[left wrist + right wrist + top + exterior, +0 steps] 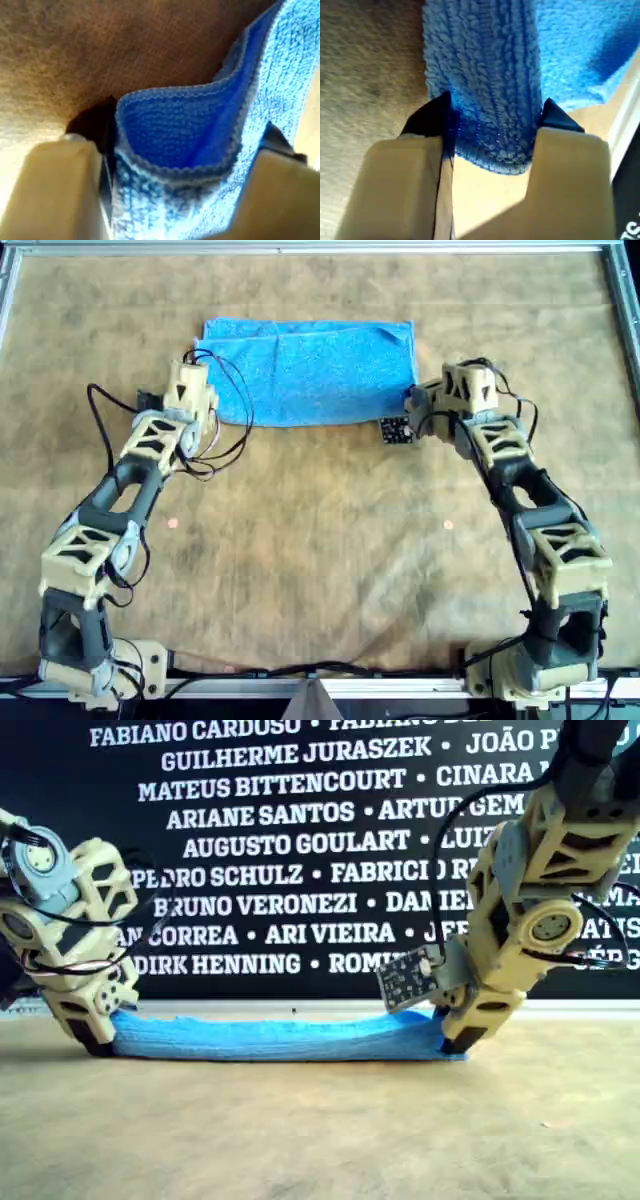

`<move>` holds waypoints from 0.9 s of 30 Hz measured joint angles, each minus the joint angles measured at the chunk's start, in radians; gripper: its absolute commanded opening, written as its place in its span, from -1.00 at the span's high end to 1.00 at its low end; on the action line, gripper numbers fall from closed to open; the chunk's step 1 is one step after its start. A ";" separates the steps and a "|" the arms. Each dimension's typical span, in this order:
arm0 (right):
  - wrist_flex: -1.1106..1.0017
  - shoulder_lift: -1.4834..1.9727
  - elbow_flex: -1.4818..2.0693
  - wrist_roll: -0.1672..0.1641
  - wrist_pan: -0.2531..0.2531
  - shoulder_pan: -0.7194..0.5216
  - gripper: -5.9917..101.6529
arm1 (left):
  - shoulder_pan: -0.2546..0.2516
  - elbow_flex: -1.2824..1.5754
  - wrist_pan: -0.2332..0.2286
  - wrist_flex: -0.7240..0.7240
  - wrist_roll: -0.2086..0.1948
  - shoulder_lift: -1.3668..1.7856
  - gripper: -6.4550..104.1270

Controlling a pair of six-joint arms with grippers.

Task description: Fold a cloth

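Observation:
The cloth [310, 370] is a light blue towel, doubled over into a wide rectangle. It lies low on the brown table [320, 550] near the far rail. My first gripper [195, 368] is shut on its end at the overhead view's left. The first wrist view shows doubled layers of the cloth [175, 120] between the jaws [187, 145]. My second gripper [412, 402] is shut on the end at the overhead view's right, with the cloth [485, 60] pinched between its jaws [495, 112]. In the exterior view the cloth [280, 1038] spans from the first gripper [95, 1040] to the second gripper [455, 1040].
A metal rail [300, 248] borders the table just beyond the cloth. It also shows in the second wrist view [625, 125]. A small circuit board [395, 430] hangs off the second arm. Loose cables [235, 410] loop beside the first arm. A black name banner [300, 820] stands behind.

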 measured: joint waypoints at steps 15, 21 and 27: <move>0.075 -0.003 -0.002 -0.002 -0.003 0.000 0.81 | -0.002 0.000 -0.003 0.000 0.000 0.000 0.78; 0.075 -0.003 -0.002 -0.006 -0.002 0.000 0.92 | -0.002 0.000 -0.002 -0.003 -0.008 0.000 0.87; 0.075 -0.003 -0.002 -0.006 -0.003 0.000 0.92 | -0.002 0.000 -0.002 -0.003 -0.009 0.000 0.90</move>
